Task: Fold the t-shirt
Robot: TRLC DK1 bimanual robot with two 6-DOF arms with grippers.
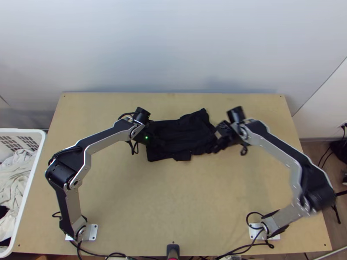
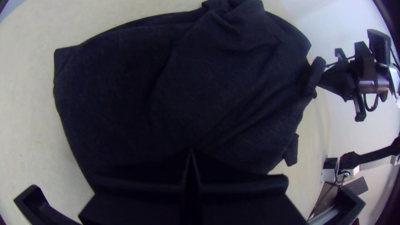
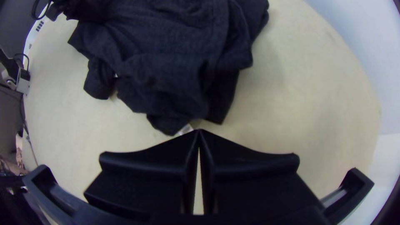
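Crosswise from left fingers (image 2: pixel 191 150) to right fingers (image 3: pixel 199 130): one dark t-shirt (image 1: pixel 178 134), nearer the left

Far past both sets of fingers, a pale wall (image 1: pixel 173 47), bare and smooth. Under everything, a light wooden worktop (image 1: pixel 173 195), with a broad open stretch on the near side of the fingers, toward the arm bases. Off past the right fingers and the worktop's side edge, a strip of wooden floor (image 1: pixel 314 147) with dark cables. Well apart on the left fingers' outer side, a white basket (image 1: pixel 26 190) heaped with pale laundry (image 1: pixel 19 173).

Between the fingers, black cloth in a rough oblong, layered and creased, with long axis running from one gripper's side to the other's. Fairly flat near the left fingers; more bunched and ragged toward the right ones, with corners poking out to both the near and far sides.

Left fingers over one end of the cloth, tips together; impossible to tell whether pinching any fabric. Right fingers closed at the tips, just beside the opposite end, with no cloth visible between them. Directly ahead of the right tips, a small whitish tag (image 3: pixel 185 130) at the ragged hem.

Probably partly folded, judging by the compact shape. Likely to need opened right fingers and a short approach inward, along the long axis; risky for dragging loose layers askew.
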